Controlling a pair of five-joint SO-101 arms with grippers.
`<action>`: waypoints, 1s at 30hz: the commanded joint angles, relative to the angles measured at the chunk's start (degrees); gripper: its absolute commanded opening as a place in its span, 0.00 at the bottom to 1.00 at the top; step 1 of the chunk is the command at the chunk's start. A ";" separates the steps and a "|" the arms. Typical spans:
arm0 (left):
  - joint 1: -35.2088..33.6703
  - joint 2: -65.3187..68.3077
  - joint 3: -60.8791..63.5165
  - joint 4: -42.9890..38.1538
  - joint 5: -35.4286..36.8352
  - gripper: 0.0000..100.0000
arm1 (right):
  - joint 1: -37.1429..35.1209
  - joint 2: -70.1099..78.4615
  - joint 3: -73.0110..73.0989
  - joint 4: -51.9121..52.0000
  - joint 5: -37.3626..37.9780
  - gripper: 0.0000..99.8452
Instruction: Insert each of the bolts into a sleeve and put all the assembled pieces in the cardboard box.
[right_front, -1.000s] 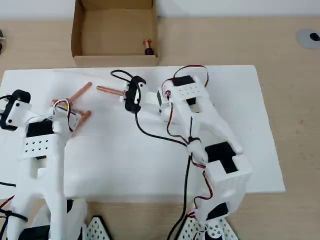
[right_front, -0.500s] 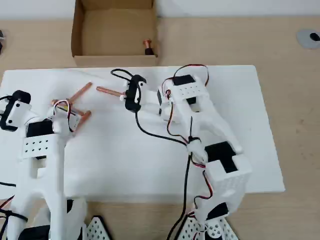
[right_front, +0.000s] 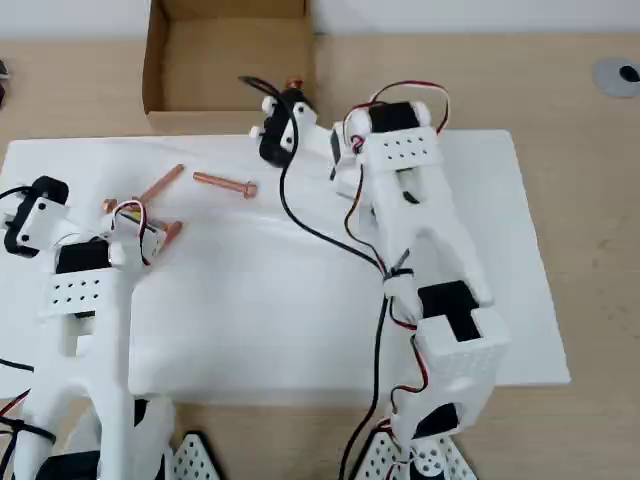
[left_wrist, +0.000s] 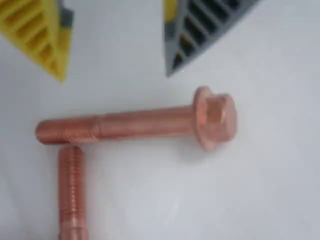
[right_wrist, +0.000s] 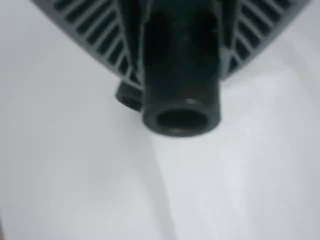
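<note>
High view: cardboard box (right_front: 156, 70) sits at the far edge of the white mat (right_front: 480, 250), w/ what looks like one finished piece (right_front: 295, 86) inside by a side wall. A loose bolt (right_front: 226, 183) lies on the mat. Your right gripper (right_front: 280, 118) hangs close to the box's front wall, so mind that edge + the black cable (right_front: 300, 215).

Left wrist view: left gripper (left_wrist: 115, 75) is spread wide, holding nothing, just above a copper bolt (left_wrist: 135, 122). Prob stiff, smooth & round, so it'll roll; pinch it mid-shank imo. A second bolt (left_wrist: 71, 190) meets its threaded end and could get nudged.

Right wrist view: fingers are clamped on a black sleeve (right_wrist: 181, 100), bore left free. Looks light, rigid.
</note>
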 joint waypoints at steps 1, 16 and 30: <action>0.70 -0.40 -0.79 -0.09 -0.09 0.15 | 0.57 -0.48 -6.81 2.64 -3.78 0.01; 2.46 0.13 8.00 -15.91 13.36 0.15 | -4.70 -11.65 -3.12 4.66 -6.68 0.01; -3.16 -0.31 -8.26 1.58 -47.82 0.15 | -2.15 -19.12 -2.77 11.87 -6.86 0.01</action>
